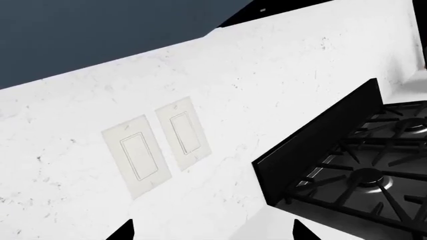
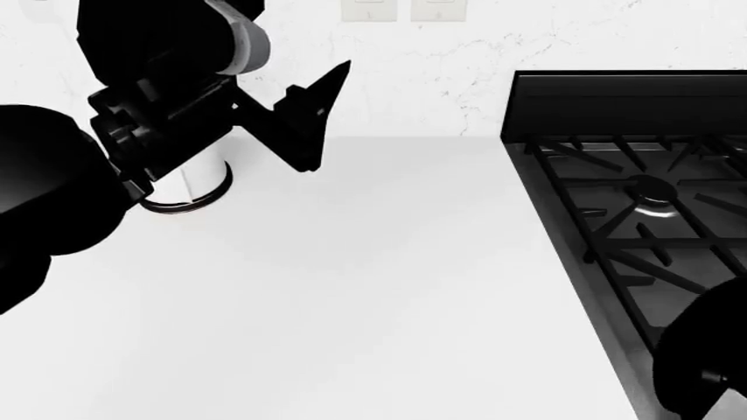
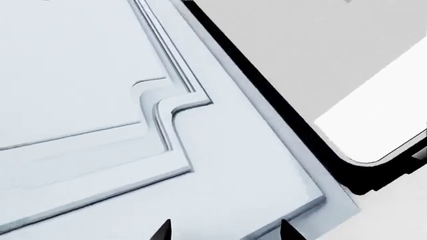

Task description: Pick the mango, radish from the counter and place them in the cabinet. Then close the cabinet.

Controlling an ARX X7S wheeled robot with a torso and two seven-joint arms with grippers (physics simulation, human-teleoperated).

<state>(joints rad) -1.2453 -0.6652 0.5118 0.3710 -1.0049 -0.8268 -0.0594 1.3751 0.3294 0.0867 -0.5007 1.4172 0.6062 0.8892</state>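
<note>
Neither the mango nor the radish shows in any view. In the head view the white counter (image 2: pixel 386 289) spreads out below me. My left gripper (image 1: pixel 212 232) hangs open above its far left part and holds nothing. It faces the speckled white wall, and its dark fingers (image 2: pixel 313 114) point toward the stove. My right gripper (image 3: pixel 227 231) is open too and empty. It sits close in front of a pale panelled cabinet door (image 3: pixel 100 100). I cannot see inside the cabinet.
A black gas stove (image 2: pixel 636 201) fills the counter's right side. A white cylinder with a dark base (image 2: pixel 187 188) stands under my left arm. Two light switches (image 1: pixel 160 145) sit on the wall. My right arm's dark bulk (image 2: pixel 706 363) is at the lower right.
</note>
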